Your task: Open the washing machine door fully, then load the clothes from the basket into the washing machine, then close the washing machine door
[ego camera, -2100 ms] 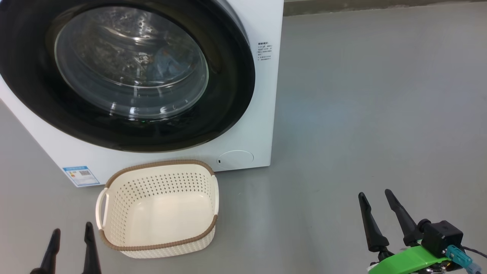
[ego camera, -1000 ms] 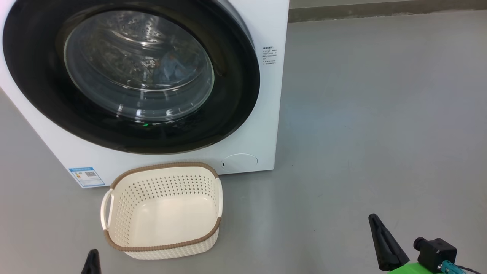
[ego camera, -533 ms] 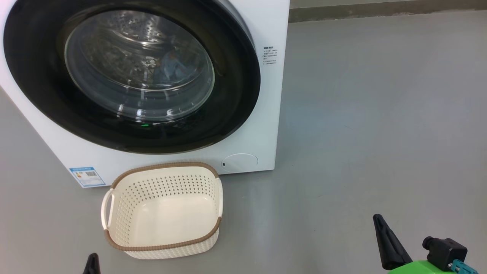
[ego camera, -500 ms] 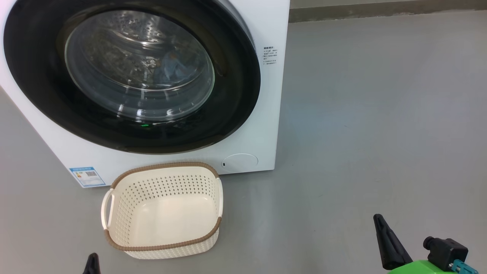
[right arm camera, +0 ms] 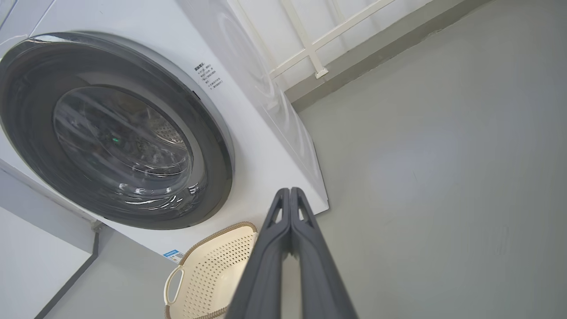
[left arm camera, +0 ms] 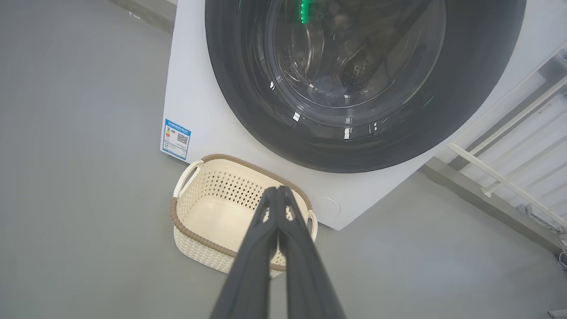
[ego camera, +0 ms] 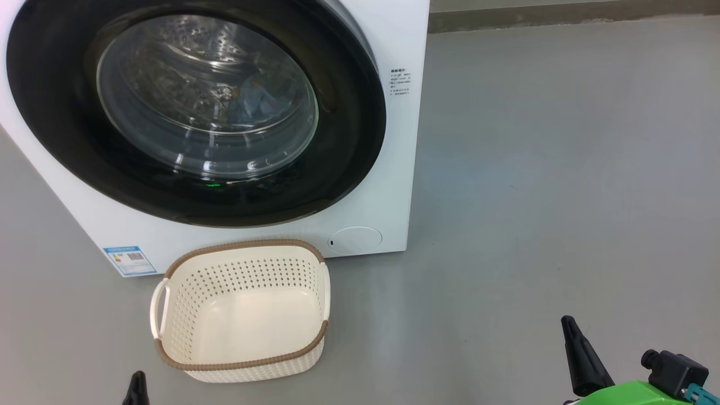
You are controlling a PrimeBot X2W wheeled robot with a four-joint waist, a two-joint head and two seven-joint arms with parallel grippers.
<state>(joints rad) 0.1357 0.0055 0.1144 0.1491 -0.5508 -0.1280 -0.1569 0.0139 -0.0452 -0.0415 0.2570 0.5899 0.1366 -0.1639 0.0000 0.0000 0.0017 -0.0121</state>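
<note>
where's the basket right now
In the head view the basket sits on the floor at lower left, just in front of the washing machine, right of its blue label.

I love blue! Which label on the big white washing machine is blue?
The small rectangular sticker at the front's lower left corner. The other label, higher on the right, is plain black lettering.

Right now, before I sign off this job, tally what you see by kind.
washing machine: 1
washing machine door, closed: 1
basket, empty: 1
clothes bundle behind the door glass: 1
grippers, both shut: 2 (left gripper, right gripper)
blue label sticker: 1
Total: 7
</note>
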